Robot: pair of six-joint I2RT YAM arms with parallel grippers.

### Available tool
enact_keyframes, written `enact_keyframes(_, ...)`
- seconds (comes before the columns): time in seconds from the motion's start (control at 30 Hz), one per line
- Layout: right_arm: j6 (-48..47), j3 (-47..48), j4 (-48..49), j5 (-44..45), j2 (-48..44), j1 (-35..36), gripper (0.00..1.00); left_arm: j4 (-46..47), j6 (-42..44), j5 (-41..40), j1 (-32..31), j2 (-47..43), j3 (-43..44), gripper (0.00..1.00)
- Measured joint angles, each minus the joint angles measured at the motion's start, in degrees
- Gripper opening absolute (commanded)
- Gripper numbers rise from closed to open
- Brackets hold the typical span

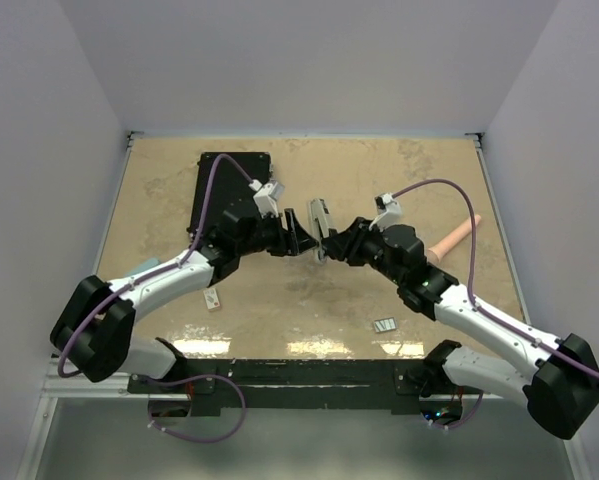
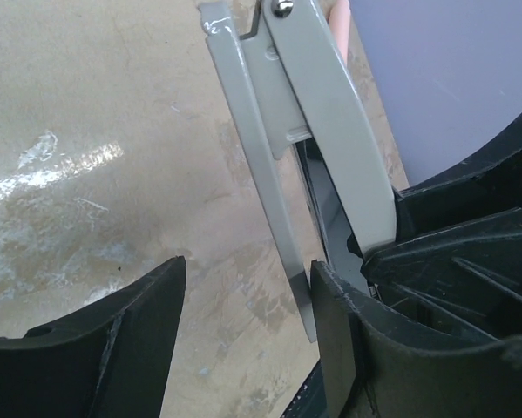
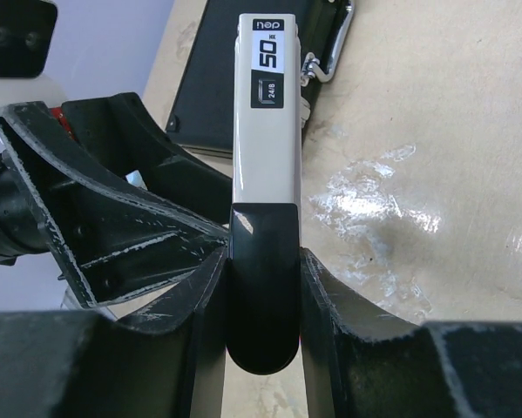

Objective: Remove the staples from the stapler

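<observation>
Two claws around one stapler [image 1: 321,225] here, sort of. My right claw [image 3: 262,292] is pinched down on it: in the right wrist view the dark rounded tip sits squeezed between both fingers [image 3: 199,300], and the pale grey body with the "50" label sticks straight out away from me. That puts the stapler around mid-table, right where my two arms meet, and it looks lifted off the table [image 1: 279,315]. My left claw [image 2: 247,287] is spread wide and isn't gripping anything. In the left wrist view the stapler hangs open in a narrow V, two grey bars joined at a rivet up top. The thinner bar runs down into the gap between my left fingers, hugging the finger [image 2: 330,331] on the right side of that view. Can't tell if it's actually touching. The other finger is well clear of it. A little silvery strip of staples [image 1: 385,325] lies flat on the table near my right forearm, well apart from both claws. Behind the left claw there's a flat black case [image 1: 229,190], and a pink cylinder [image 1: 456,237] lies off to the right.
</observation>
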Motion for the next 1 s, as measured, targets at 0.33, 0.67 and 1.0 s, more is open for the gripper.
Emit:
enact_keyframes(0.33,0.48,-2.49,3.08,0.61,0.00,0.15,0.00,1.77,-1.01,-0.17,-2.27,4.57,2.49,0.29)
enact_keyframes(0.67,0.52,-3.50,4.35,0.96,1.29,0.59,0.51,7.89,-8.04,1.68,-1.77,5.77,0.20,0.00)
enact_keyframes(1.0,1.05,-8.90,12.09,-1.42,-0.33,1.27,0.63,9.62,-14.95,0.90,-2.51,4.90,-1.99,0.00)
